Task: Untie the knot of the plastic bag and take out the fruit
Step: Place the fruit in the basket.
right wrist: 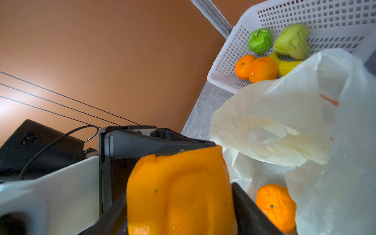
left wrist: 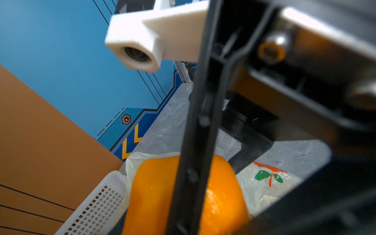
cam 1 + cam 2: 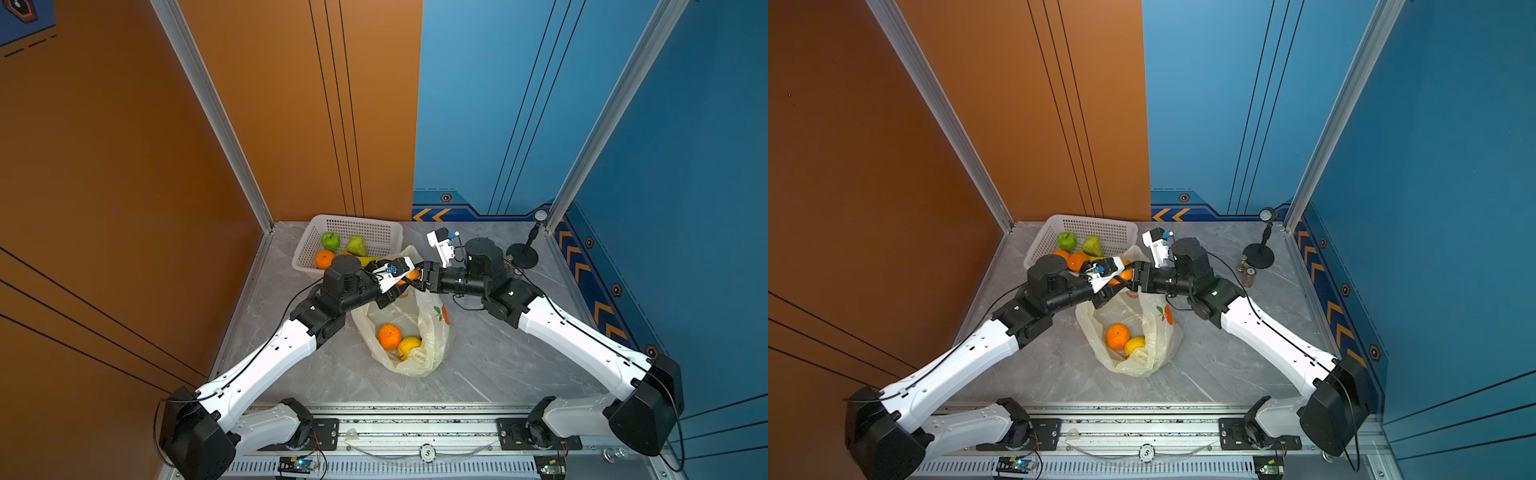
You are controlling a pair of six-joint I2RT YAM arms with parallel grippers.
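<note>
A squashed orange (image 3: 412,275) (image 1: 179,193) (image 2: 150,193) hangs above the plastic bag (image 3: 432,332) between both grippers. My left gripper (image 3: 404,277) (image 2: 183,223) pinches it from the left. From the right, my right gripper (image 3: 419,278) (image 1: 179,215) is opening to let go of it. The pale-yellow bag (image 1: 274,122) lies open on the table. In it are an orange (image 3: 389,336) (image 1: 274,205) and a yellow citrus (image 3: 409,345). No knot shows.
The white basket (image 3: 374,227) at the back left holds a green apple (image 3: 330,241), a green pear (image 3: 356,245), oranges (image 3: 324,258) and a banana (image 3: 368,261). A black stand (image 3: 521,255) is at the back right. Walls enclose the table on three sides.
</note>
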